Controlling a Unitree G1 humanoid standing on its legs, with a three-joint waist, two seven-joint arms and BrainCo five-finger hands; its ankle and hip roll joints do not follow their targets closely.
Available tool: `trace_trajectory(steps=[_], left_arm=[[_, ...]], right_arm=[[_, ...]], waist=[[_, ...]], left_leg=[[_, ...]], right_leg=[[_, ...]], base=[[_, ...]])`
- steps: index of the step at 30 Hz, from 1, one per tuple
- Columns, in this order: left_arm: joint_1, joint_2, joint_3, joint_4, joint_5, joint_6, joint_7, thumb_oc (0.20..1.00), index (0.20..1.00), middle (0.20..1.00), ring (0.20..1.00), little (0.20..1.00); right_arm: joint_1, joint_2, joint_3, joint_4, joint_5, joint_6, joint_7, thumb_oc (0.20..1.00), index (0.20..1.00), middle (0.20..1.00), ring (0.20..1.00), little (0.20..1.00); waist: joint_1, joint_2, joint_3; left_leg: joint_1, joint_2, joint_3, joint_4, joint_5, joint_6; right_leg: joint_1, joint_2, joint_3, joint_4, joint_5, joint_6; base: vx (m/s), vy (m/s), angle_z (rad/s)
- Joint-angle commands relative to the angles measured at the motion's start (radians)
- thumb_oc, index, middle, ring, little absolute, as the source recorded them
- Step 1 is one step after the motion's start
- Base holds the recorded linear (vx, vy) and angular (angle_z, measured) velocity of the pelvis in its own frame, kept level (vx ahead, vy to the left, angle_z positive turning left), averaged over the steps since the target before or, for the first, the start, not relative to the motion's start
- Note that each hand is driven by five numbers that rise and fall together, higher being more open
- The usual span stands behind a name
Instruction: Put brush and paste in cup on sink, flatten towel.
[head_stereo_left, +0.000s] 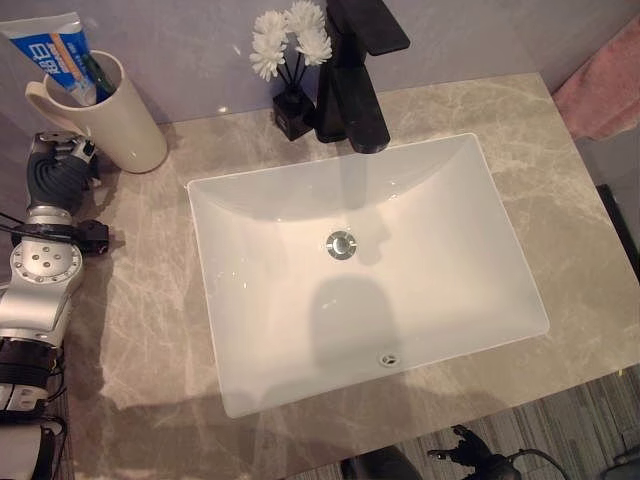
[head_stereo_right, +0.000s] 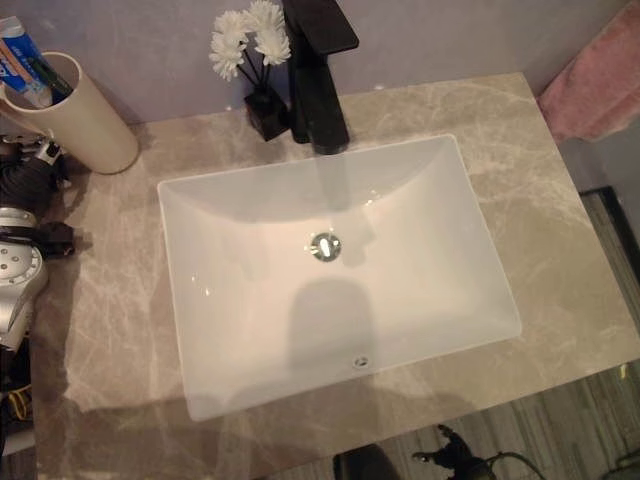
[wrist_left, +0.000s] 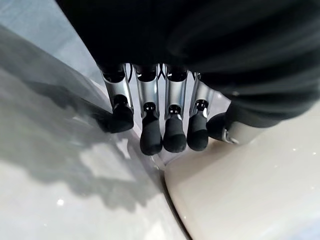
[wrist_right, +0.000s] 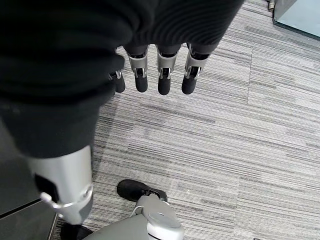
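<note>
A cream cup (head_stereo_left: 115, 125) stands at the far left back of the counter. A blue and white paste tube (head_stereo_left: 55, 45) and a dark brush (head_stereo_left: 97, 72) stick out of it. My left hand (head_stereo_left: 55, 175) rests just beside the cup, its fingers (wrist_left: 150, 135) curled and holding nothing, with the cup's wall (wrist_left: 250, 190) close by them. A pink towel (head_stereo_left: 605, 85) hangs bunched at the far right, past the counter's edge. My right hand (wrist_right: 150, 75) hangs low over the striped floor, fingers relaxed and empty.
A white rectangular sink (head_stereo_left: 250, 200) takes up the middle of the marble counter (head_stereo_left: 560, 240). A black faucet (head_stereo_left: 355, 70) rises behind the sink, and next to it is a small dark vase of white flowers (head_stereo_left: 290, 50).
</note>
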Motion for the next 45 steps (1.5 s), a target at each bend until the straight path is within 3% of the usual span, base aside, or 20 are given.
trace_trajectory(steps=[1, 45], left_arm=[[-0.069, -0.014, -0.039, 0.051, 0.040, -0.020, -0.003, 0.200, 0.200, 0.200, 0.200, 0.200], [-0.261, -0.072, -0.209, 0.170, 0.117, 0.025, -0.025, 0.200, 0.200, 0.200, 0.200, 0.200]], right_arm=[[0.058, -0.049, 0.011, -0.009, 0.027, -0.009, 0.001, 1.000, 1.000, 1.000, 1.000, 1.000], [0.053, -0.055, 0.035, -0.027, 0.034, -0.009, 0.017, 1.000, 1.000, 1.000, 1.000, 1.000]], waist=[[-0.036, 0.000, -0.058], [-0.052, -0.027, -0.048]], left_leg=[[-0.026, 0.048, 0.003, 0.007, -0.009, -0.042], [-0.036, 0.052, 0.020, 0.007, -0.017, -0.038]], right_leg=[[0.024, -0.091, 0.017, 0.001, -0.006, 0.072], [0.009, -0.086, 0.029, -0.002, -0.005, 0.076]], base=[[0.00, 0.000, 0.00], [0.00, 0.000, -0.01]])
